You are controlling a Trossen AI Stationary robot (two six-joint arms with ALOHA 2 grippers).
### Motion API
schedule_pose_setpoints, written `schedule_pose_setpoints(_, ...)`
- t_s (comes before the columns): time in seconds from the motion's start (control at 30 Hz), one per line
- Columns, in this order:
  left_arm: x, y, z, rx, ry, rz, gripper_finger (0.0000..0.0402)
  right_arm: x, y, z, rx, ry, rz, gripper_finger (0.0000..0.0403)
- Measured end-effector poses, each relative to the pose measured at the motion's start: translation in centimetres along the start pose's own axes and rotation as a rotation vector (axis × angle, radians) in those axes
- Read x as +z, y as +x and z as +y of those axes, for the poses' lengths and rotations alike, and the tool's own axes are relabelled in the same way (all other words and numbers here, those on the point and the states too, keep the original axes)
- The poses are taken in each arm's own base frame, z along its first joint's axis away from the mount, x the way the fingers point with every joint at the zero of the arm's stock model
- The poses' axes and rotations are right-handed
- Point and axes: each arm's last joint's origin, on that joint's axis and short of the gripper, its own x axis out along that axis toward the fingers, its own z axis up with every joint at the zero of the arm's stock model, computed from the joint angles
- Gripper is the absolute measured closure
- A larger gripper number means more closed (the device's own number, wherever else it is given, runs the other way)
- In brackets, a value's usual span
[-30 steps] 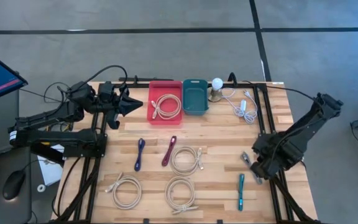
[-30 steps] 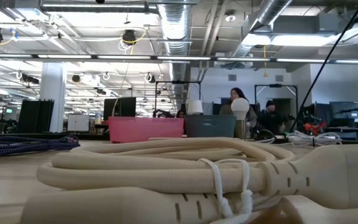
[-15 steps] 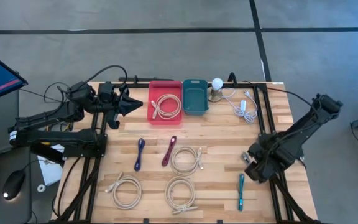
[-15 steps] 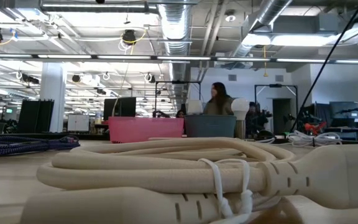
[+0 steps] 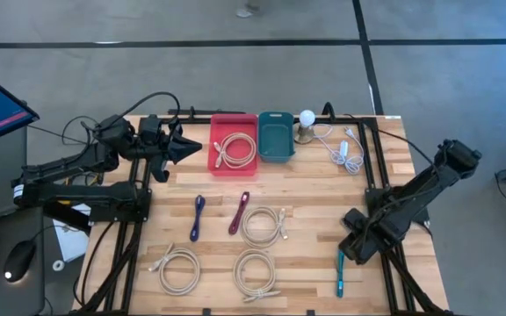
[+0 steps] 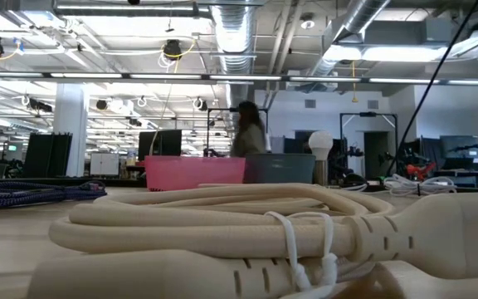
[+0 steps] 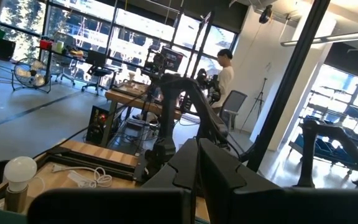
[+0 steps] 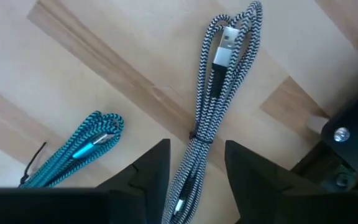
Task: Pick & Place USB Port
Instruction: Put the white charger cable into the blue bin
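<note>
- My right gripper (image 8: 194, 171) hangs low over the table's right side, its two dark fingers (image 8: 148, 171) spread apart with nothing clamped between them.
- A black-and-white braided cable (image 8: 213, 102), folded into a long bundle, lies on the wood directly under me; its near end runs into the gap between my fingers, untouched as far as I can tell.
- The bundle's long axis runs straight away from my wrist, in line with the gap, and its silver plug (image 8: 227, 46) sits at the far end. I judge that a straight drop and a squeeze across the narrow width is what the grasp needs.
- A teal braided cable (image 8: 79, 152) lies just beside it, angled off to one side, close enough to snag.
- From above, my right gripper (image 5: 356, 239) is near the table's front right, with the teal cable (image 5: 340, 274) just below it.
- The red tray (image 5: 234, 169) and the teal bin (image 5: 276, 156) stand side by side at the table's back.
- My left gripper (image 5: 185, 147) is shut and parked by the red tray, much farther from the cable.
</note>
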Motion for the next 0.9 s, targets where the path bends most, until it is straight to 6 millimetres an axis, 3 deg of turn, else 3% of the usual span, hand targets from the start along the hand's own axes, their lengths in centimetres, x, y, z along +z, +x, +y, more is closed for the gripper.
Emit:
schedule_pose_setpoints(0.57,0.0,0.0,0.0,0.0,0.0,0.001,0.0386,-0.5,2.9,1.7,-0.12,0.008,0.069,0.0282)
schedule_pose_setpoints(0.9,0.0,0.0,0.0,0.0,0.0,0.0,0.0386,-0.7,4.4,2.6,-0.158,0.004,0.088,0.0328)
